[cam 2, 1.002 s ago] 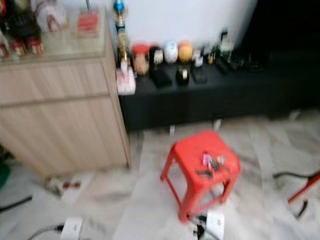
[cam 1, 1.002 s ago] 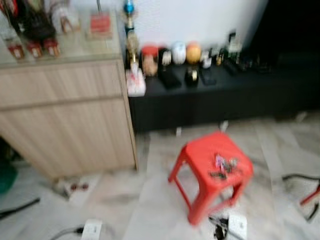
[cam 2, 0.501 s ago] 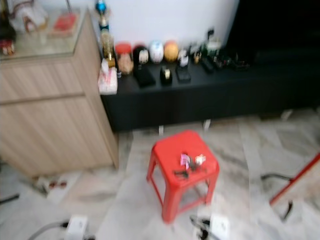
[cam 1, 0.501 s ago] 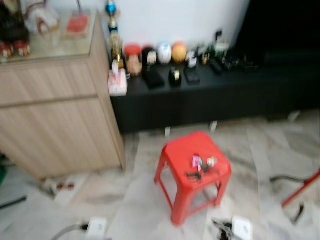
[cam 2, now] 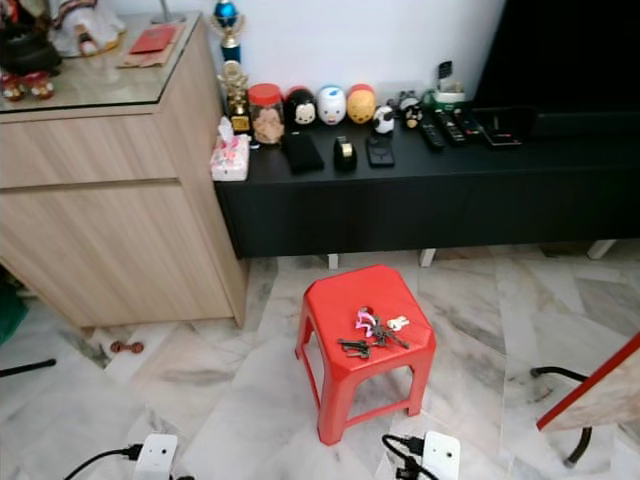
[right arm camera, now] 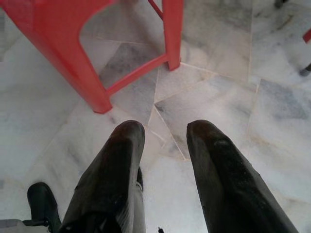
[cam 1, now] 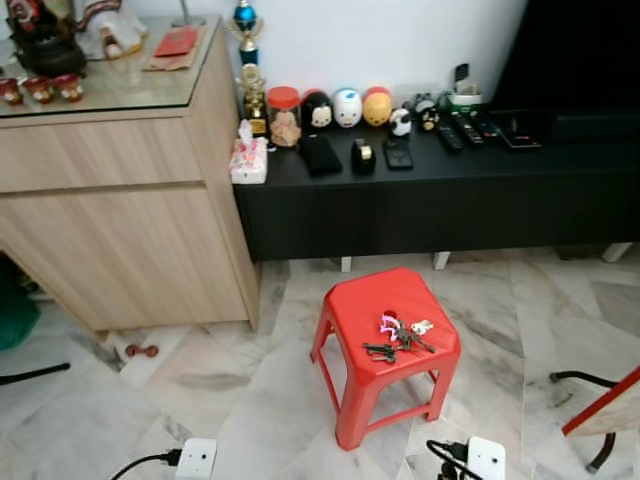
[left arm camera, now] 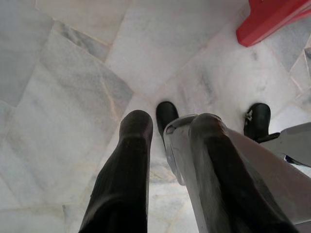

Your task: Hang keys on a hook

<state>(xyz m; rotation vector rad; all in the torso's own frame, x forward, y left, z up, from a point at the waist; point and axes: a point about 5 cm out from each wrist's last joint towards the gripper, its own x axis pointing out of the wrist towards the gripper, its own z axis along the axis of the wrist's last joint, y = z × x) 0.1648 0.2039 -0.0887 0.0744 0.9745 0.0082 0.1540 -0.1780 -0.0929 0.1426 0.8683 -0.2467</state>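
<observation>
My left gripper (left arm camera: 167, 127) hangs at my side, pointing down at the marble floor (left arm camera: 73, 73). Its two black fingers (left arm camera: 131, 165) are spread, with floor showing in the gap, and hold nothing. One of my black feet (left arm camera: 166, 115) shows just past the fingertips, and a corner of the red stool (left arm camera: 272, 17) is further out.

My right gripper (right arm camera: 165, 131) also hangs low and points at the floor. Its fingers (right arm camera: 119, 160) are parted and empty. The stool's legs and lower rail (right arm camera: 141, 68) stand just beyond the tips.

From my head cameras, the stool (cam 1: 385, 350) stands on the floor ahead of me, slightly to my right. The keys (cam 1: 397, 337) lie in a loose bunch on the seat, toward its right half, with a pink tag among them.

Behind the stool a long black counter (cam 1: 430, 190) runs along the white wall. It carries a red-lidded jar (cam 1: 284, 116), a row of round figurines (cam 1: 347, 107), some dark flat items, remote controls (cam 1: 460, 130) and a tissue box (cam 1: 248, 160) at its left end. A taller wooden cabinet (cam 1: 120, 220) with a glass top stands to the left of that counter. White boxes with cables on my own arms show low in the view.
</observation>
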